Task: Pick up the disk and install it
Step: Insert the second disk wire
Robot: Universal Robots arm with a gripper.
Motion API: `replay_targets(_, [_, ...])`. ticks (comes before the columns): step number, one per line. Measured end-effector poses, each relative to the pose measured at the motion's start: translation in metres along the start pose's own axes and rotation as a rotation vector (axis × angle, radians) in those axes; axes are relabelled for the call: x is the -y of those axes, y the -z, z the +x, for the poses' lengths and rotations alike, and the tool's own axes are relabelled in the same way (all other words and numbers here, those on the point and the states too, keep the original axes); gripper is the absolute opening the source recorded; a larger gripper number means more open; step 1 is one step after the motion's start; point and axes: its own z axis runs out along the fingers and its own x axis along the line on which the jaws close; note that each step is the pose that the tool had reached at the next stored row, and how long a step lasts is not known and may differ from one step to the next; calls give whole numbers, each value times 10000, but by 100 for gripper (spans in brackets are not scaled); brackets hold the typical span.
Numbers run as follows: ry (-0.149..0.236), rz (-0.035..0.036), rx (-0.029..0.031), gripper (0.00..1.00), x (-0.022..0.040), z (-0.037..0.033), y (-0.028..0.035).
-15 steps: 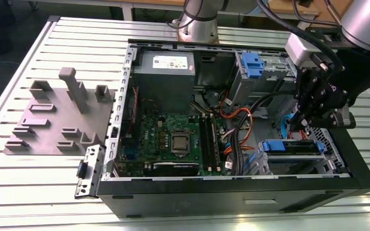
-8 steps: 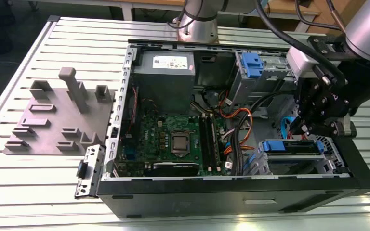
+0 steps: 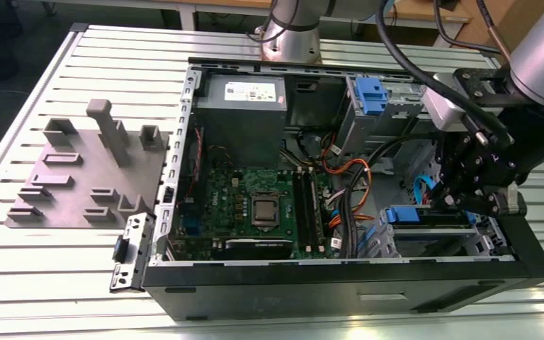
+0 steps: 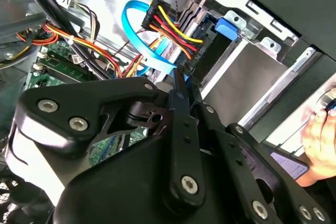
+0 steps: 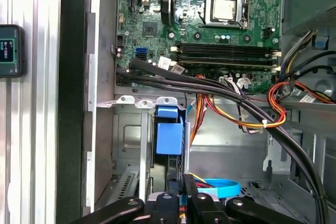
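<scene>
Gripping disk [image 3: 430, 216] inside open computer case [image 3: 348, 273].
Gripper [image 3: 463, 205]: fingers closed on disk's edge, at drive bay.

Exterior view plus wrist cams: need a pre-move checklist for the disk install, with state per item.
1. Gripper over the lower drive bay: ok.
2. Disk fully seated in that bay: cannot tell; the gripper hides most of it.
3. Cables clear of the gripper: not ok; the power connector and blue cable lie right at its tip.
4. People clear: not ok; a hand is beside the case in the second wrist view.
5. Case open, lying flat: ok.
</scene>
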Motion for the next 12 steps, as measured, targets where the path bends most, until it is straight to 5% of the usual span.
replay_targets(4, [16,40,78,16,-9,36,-20])
replay_targets(12, [15,52,139,16,-19,48,-56])
